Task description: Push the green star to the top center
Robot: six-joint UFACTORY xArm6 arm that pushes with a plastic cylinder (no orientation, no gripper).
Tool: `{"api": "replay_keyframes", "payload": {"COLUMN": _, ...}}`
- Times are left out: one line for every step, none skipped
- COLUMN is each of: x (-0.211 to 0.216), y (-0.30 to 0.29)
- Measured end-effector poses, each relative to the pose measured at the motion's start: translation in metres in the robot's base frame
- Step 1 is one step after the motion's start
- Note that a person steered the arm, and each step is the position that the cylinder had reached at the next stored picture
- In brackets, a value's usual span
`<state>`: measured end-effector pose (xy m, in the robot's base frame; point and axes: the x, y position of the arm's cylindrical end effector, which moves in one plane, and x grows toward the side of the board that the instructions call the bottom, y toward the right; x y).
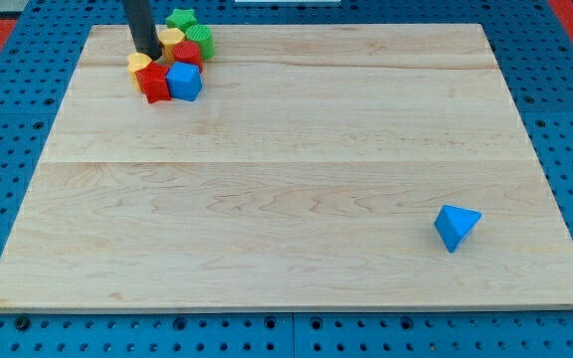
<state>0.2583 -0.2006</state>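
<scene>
The green star [180, 18] lies at the top left of the wooden board [296, 169], at the far end of a tight cluster of blocks. My tip [148, 55] is the lower end of a dark rod and stands at the cluster's left side, just left of a yellow block [171, 40] and above another yellow block [138, 64]. The tip is below and to the left of the green star, apart from it.
The cluster also holds a round green block [202, 41], a red block [188, 54], a red star-like block [153, 83] and a blue block [184, 82]. A blue triangular block [456, 226] lies alone at the lower right.
</scene>
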Motion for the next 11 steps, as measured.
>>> {"api": "replay_keyframes", "payload": {"x": -0.014, "y": -0.087}}
{"api": "replay_keyframes", "payload": {"x": -0.051, "y": -0.094}}
{"api": "replay_keyframes", "payload": {"x": -0.067, "y": -0.066}}
{"api": "replay_keyframes", "payload": {"x": -0.066, "y": -0.038}}
{"api": "replay_keyframes", "payload": {"x": -0.067, "y": -0.013}}
{"api": "replay_keyframes", "payload": {"x": -0.067, "y": 0.015}}
{"api": "replay_keyframes", "payload": {"x": -0.067, "y": 0.047}}
{"api": "replay_keyframes", "payload": {"x": -0.066, "y": 0.090}}
{"api": "replay_keyframes", "payload": {"x": -0.066, "y": 0.151}}
{"api": "replay_keyframes", "payload": {"x": -0.051, "y": 0.222}}
{"api": "replay_keyframes", "payload": {"x": -0.007, "y": 0.300}}
